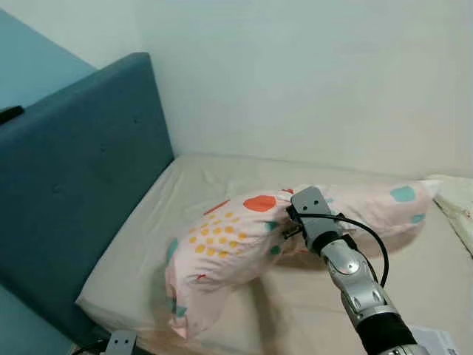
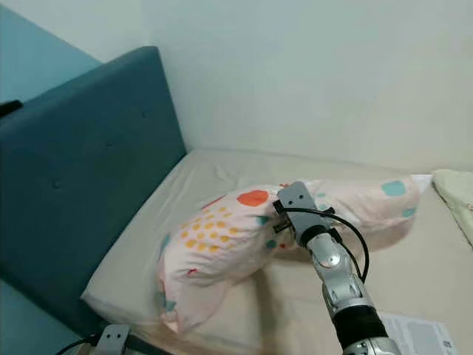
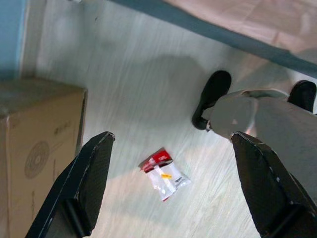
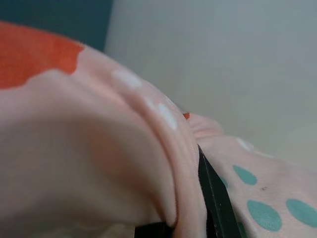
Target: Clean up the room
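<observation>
A pink pillow (image 1: 229, 240) with orange, red and teal dots hangs from my right gripper above the beige mattress (image 1: 214, 174). My right gripper (image 1: 290, 222) reaches into its middle from the front, and the fingertips are buried in the fabric. In the right wrist view a fold of the pillow cover (image 4: 163, 163) is pinched against a black finger (image 4: 214, 198), so the gripper is shut on the pillow. My left gripper (image 3: 172, 139) hangs open beside the bed, pointing down at the pale wood floor (image 3: 129, 84), with nothing between its fingers.
A dark teal headboard (image 1: 81, 170) borders the bed on the left, with a white wall behind. A pale cream cushion (image 1: 460, 207) lies at the right edge and a paper sheet (image 2: 417, 333) near the front. On the floor are a cardboard box (image 3: 34, 148), a red-and-clear packet (image 3: 163, 173) and black feet (image 3: 213, 96).
</observation>
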Controlling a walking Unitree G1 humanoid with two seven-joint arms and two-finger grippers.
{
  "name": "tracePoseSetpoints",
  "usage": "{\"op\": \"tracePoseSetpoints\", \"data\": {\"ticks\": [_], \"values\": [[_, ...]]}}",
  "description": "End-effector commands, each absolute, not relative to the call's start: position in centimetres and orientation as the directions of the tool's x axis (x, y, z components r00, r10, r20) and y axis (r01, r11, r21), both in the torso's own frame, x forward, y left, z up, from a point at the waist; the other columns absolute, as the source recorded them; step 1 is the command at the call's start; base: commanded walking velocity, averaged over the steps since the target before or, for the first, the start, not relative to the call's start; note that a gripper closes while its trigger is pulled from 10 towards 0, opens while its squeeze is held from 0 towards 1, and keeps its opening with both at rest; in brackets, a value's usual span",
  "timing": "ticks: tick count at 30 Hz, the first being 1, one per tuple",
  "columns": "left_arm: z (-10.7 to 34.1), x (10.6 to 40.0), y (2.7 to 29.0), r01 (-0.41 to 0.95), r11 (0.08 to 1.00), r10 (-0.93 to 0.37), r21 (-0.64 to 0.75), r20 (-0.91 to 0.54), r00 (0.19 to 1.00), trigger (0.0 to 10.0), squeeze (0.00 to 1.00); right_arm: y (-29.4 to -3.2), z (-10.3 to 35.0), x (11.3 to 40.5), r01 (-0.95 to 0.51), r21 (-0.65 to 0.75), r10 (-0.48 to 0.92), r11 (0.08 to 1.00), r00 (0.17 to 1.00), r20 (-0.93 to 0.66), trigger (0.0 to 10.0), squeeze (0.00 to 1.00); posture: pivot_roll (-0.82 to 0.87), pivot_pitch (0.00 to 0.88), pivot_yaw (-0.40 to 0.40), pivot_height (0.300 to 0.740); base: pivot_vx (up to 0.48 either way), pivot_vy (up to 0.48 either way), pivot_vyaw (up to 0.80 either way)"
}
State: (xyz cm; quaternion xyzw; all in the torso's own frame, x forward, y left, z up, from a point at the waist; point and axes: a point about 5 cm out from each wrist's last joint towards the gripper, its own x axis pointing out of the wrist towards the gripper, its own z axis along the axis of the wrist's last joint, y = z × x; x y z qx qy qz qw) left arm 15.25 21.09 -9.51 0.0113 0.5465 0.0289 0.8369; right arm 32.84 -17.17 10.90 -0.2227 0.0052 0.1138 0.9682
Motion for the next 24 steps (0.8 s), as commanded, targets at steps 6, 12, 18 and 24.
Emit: {"op": "tracePoseSetpoints", "data": {"ticks": [6, 12, 18, 24], "values": [[-9.57, 15.03, 21.25, -0.025, 0.998, 0.056, 0.05, -0.92, 0.388, 10.0, 0.0, -16.42, 12.54, 33.1, -0.217, -0.434, 0.251, 0.874, 0.968, 0.023, 10.0, 0.0, -0.02, 0.0, 0.006, 0.74, 0.0, 0.0, 0.79], [-9.58, 15.09, 21.03, -0.01, 0.999, 0.043, 0.043, -0.923, 0.383, 10.0, 0.0, -16.42, 12.47, 33.05, -0.219, -0.433, 0.253, 0.874, 0.967, 0.022, 10.0, 0.0, -0.02, 0.0, 0.004, 0.74, 0.0, 0.0, 0.79], [-9.61, 15.12, 20.83, -0.008, 0.999, 0.039, 0.039, -0.923, 0.383, 10.0, 0.0, -16.42, 12.42, 33.04, -0.223, -0.431, 0.256, 0.874, 0.967, 0.018, 10.0, 0.0, -0.02, 0.0, 0.001, 0.74, 0.0, 0.0, 0.78], [-9.64, 15.14, 20.58, -0.008, 0.999, 0.035, 0.034, -0.924, 0.382, 10.0, 0.0, -16.52, 12.43, 33.04, -0.222, -0.433, 0.254, 0.874, 0.967, 0.017, 10.0, 0.0, -0.02, 0.0, -0.001, 0.74, 0.0, 0.0, 0.79]]}}
